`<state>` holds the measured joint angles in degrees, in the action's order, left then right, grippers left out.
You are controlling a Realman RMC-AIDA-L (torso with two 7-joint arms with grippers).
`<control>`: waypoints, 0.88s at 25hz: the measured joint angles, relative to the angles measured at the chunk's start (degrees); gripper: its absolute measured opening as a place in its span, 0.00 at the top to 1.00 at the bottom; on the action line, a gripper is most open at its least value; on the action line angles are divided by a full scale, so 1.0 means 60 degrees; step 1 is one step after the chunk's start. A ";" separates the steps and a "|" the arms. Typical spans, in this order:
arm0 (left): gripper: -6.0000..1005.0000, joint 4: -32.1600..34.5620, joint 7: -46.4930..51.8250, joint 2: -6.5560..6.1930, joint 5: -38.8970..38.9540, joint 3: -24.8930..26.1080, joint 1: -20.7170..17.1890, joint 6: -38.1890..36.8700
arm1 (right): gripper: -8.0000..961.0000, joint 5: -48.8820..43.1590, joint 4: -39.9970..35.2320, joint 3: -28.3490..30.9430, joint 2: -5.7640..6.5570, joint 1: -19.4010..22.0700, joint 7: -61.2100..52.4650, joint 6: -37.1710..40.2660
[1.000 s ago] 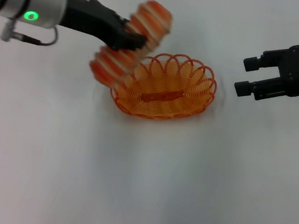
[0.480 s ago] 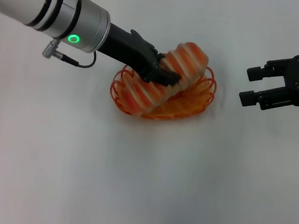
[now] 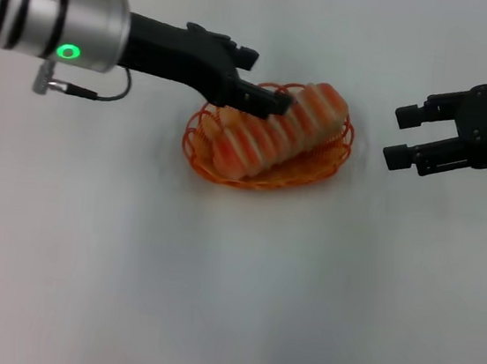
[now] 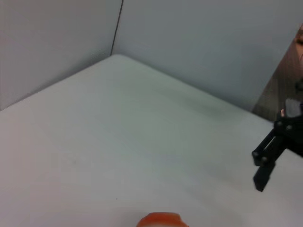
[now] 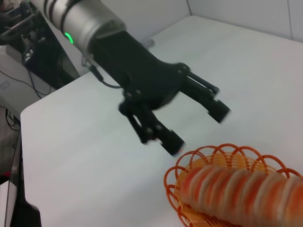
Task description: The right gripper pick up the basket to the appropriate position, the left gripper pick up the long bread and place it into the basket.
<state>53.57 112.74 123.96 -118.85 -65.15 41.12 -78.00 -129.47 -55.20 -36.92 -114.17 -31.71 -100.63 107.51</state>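
The long bread (image 3: 276,131) — a ridged loaf striped orange-red and cream — lies in the oval orange looped-wire basket (image 3: 196,147) on the white counter (image 3: 214,276). The left tool (image 3: 260,79), jaws spread and empty, should lift straight clear without snagging the rim. The right tool (image 3: 397,136) waits open, well apart — its wrist view shows the left jaws' gap plainly.

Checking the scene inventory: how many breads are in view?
1. The bread lies in the basket, below the open left gripper. The right gripper is open, off to the basket's right. None seems hidden.
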 joint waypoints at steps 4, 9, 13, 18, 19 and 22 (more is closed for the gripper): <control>0.09 0.0528 -0.0249 -0.0086 0.0069 0.1257 -0.0624 -0.1408 | 0.13 0.0001 0.0002 -0.0005 -0.0011 0.0022 0.0000 -0.0006; 0.09 0.0524 -0.1241 -0.0561 0.0083 0.3041 -0.1702 -0.3552 | 0.13 0.0011 0.0005 0.0046 -0.0020 0.0102 0.0038 -0.0093; 0.09 -0.0123 -0.1704 -0.1177 0.0190 0.3871 -0.2576 -0.4048 | 0.13 0.0061 0.0124 0.0132 -0.0047 0.0134 0.0090 -0.0351; 0.09 -0.1091 -0.2327 -0.1607 0.0332 0.5256 -0.2996 -0.4488 | 0.12 0.0034 0.0161 0.0080 -0.0148 0.0078 0.0109 -0.0424; 0.09 -0.1291 -0.2411 -0.1680 0.0339 0.5426 -0.3021 -0.4566 | 0.12 0.0029 0.0164 0.0057 -0.0159 0.0061 0.0112 -0.0431; 0.09 -0.1388 -0.2453 -0.1702 0.0312 0.5475 -0.3052 -0.4601 | 0.12 0.0025 0.0182 0.0005 -0.0173 0.0005 0.0116 -0.0439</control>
<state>45.24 98.02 113.75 -116.98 -32.29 22.81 -105.61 -129.32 -54.11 -36.89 -115.20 -31.68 -99.94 104.88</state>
